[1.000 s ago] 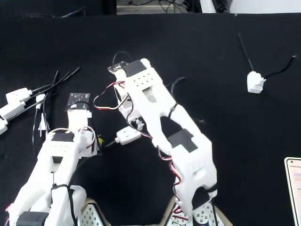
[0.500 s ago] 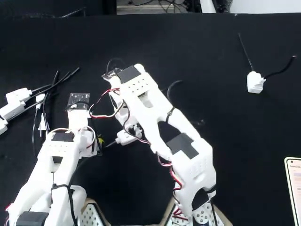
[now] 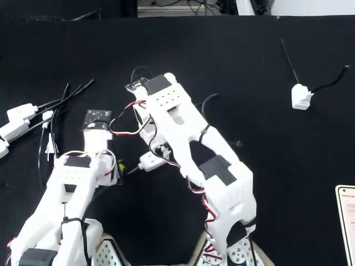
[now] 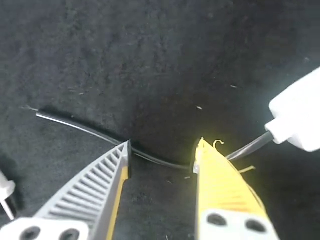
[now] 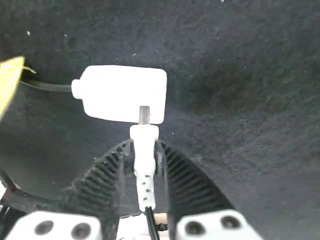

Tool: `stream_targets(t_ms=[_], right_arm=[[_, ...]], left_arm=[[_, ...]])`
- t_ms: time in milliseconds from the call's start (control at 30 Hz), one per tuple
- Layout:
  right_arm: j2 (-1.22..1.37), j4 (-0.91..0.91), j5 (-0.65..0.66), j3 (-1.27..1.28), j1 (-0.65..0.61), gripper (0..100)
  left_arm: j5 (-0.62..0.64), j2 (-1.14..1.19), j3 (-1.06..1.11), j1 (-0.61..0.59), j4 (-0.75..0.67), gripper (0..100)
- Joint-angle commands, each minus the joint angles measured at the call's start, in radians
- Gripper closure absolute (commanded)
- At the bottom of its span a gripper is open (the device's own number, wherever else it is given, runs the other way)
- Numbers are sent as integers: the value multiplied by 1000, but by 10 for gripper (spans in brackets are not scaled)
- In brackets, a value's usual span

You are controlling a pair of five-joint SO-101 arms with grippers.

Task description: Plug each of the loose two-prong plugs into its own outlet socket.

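— What moved?
— The left gripper (image 4: 160,150) shifted slightly; it's half open, straddling the cord (image 4: 80,127).
— And the plug (image 5: 144,167)?
— Clenched in the right gripper (image 5: 143,148), prongs just short of the outlet socket (image 5: 122,93) ahead. Light, stiff; that socket likely skids, so pin its body.

white plug (image 5: 144,162), white socket (image 5: 115,92), black table (image 3: 249,61)

Black felt-like cloth (image 3: 266,61) over the whole table, pale floor strip (image 3: 166,11) beyond its far edge, dark cables (image 3: 206,5) there, 1 lit phone (image 3: 347,221) at the right edge
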Motion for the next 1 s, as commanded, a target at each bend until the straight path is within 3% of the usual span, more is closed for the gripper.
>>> stream_targets(t_ms=[0,967], right_arm=[[-54,29,14,-27,15,988],[24,34,35,-44,81,988]], left_arm=[[3,-20,2,33,-11,780],[2,-21,2,33,-11,780]])
